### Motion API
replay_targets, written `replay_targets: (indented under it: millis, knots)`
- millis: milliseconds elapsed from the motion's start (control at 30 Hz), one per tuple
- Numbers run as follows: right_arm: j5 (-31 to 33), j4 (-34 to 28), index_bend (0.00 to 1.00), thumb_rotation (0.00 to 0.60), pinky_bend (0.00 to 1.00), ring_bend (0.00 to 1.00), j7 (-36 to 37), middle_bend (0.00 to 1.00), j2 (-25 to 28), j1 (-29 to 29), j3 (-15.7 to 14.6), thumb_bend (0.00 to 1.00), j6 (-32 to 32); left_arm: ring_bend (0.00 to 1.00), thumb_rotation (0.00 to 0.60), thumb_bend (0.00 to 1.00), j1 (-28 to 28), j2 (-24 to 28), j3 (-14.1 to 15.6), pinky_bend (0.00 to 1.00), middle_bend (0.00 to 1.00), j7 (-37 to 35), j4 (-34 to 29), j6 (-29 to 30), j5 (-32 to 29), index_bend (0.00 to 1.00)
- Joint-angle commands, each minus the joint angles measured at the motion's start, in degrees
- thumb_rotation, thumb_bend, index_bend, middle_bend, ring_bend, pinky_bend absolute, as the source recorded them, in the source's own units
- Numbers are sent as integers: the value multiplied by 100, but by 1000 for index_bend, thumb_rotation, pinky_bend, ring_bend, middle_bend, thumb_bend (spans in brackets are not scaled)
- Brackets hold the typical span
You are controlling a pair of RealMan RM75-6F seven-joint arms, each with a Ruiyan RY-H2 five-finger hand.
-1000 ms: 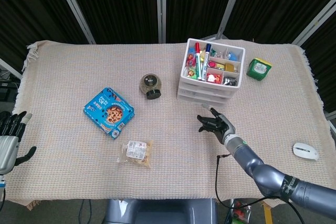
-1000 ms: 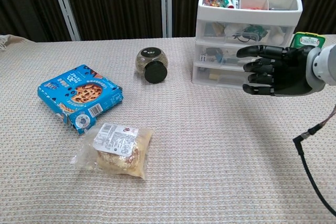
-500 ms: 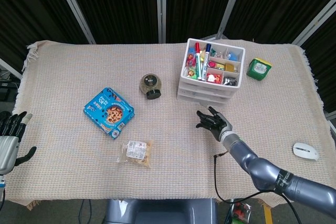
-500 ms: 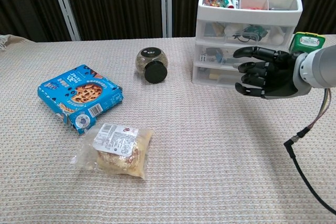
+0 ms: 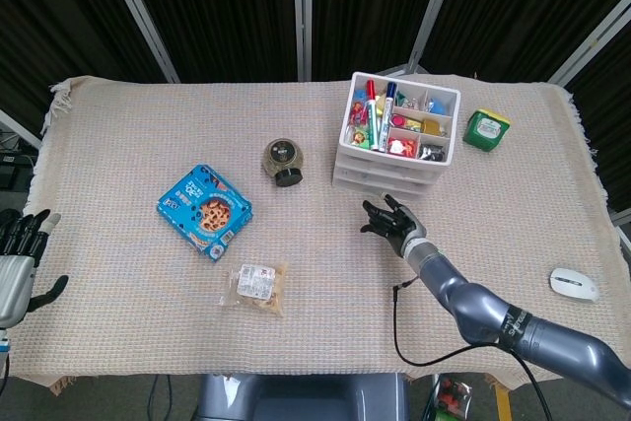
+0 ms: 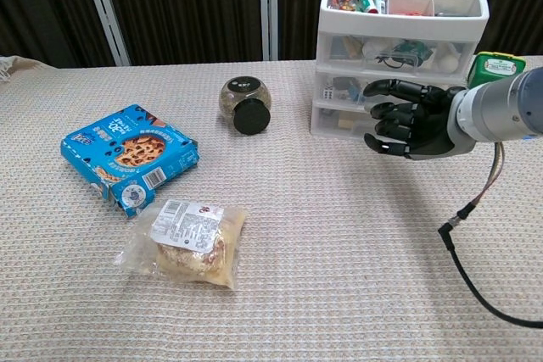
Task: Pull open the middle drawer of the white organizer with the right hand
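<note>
Right hand (image 6: 407, 119) (fingers spread) just before white organizer (image 6: 402, 48) drawers.

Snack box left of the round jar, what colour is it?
Blue snack box, cookie picture on top; clearest in chest view.

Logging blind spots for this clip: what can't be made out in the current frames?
- Middle drawer's handle: chest view, right hand stands in front of the white organizer; contact cannot be told.
- Drawer fronts: head view looks down from above, too small.
- Left hand: head view, cut by the left edge; absent from chest view.
- Green box: chest view, partly behind the right arm.
</note>
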Motion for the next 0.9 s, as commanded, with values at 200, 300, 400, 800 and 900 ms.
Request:
replay_targets:
  millis: [200,300,400,800,900]
  knots:
    - [96,128,227,600,590,856,-101,836,-93,13,100,327,128,0,600,318,2,-2,2,0,0,10,0,8,1,0]
    - [124,182,238,600,589,856,-122,836,-129,1,138,330,123,0,600,318,4,-6,1,0,0,31,-7,11,-5,0]
    - [190,309,250,600,589,856,-128,836,-208,17,191,334,102,0,600,318,4,-8,-2,0,0,45,-15,12,-13,0]
    - [332,584,272,600,589,856,-264,836,-395,79,347,347,92,0,600,318,0,1,5,0,0,14,-5,5,-2,0]
    - [386,619,300,600,589,856,-268,836,-418,86,426,358,104,0,600,318,1,-1,5,0,0,20,-2,8,-1,0]
